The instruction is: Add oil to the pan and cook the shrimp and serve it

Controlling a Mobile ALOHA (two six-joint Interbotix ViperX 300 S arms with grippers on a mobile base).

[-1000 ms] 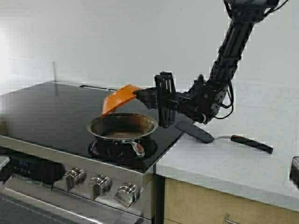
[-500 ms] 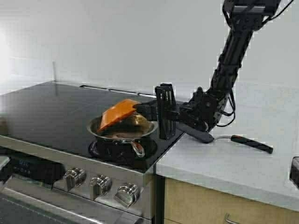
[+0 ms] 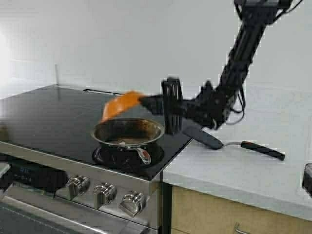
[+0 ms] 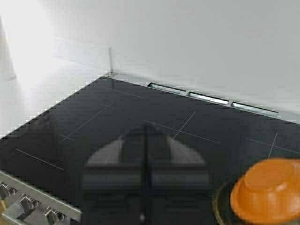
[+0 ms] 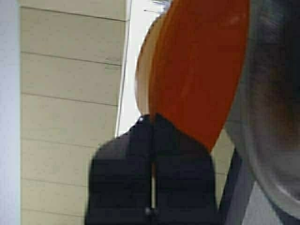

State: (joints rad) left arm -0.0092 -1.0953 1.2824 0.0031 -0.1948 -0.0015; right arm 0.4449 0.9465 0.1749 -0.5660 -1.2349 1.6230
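Note:
The steel pan (image 3: 127,132) with a browned inside sits on the front right burner of the black cooktop (image 3: 53,114). My right gripper (image 3: 145,101) is shut on the rim of an orange bowl (image 3: 121,105) and holds it tilted, mouth down, just above the pan's far rim. In the right wrist view the gripper (image 5: 152,119) pinches the bowl (image 5: 201,65), with the pan (image 5: 274,117) beside it. My left gripper (image 4: 145,131) is shut and empty above the cooktop, left of the bowl (image 4: 269,190). A small pale spot (image 3: 121,142) lies in the pan; I cannot tell if it is the shrimp. The oil jug is out of view.
A black spatula (image 3: 202,137) with a black and red handle (image 3: 263,150) lies on the white counter (image 3: 253,170) right of the stove. Several steel knobs (image 3: 105,192) line the stove front. A white wall stands behind.
The right gripper dipped the orange bowl down onto the pan half a second ago, then raised it again above the pan's far rim. The left arm has not visibly moved.

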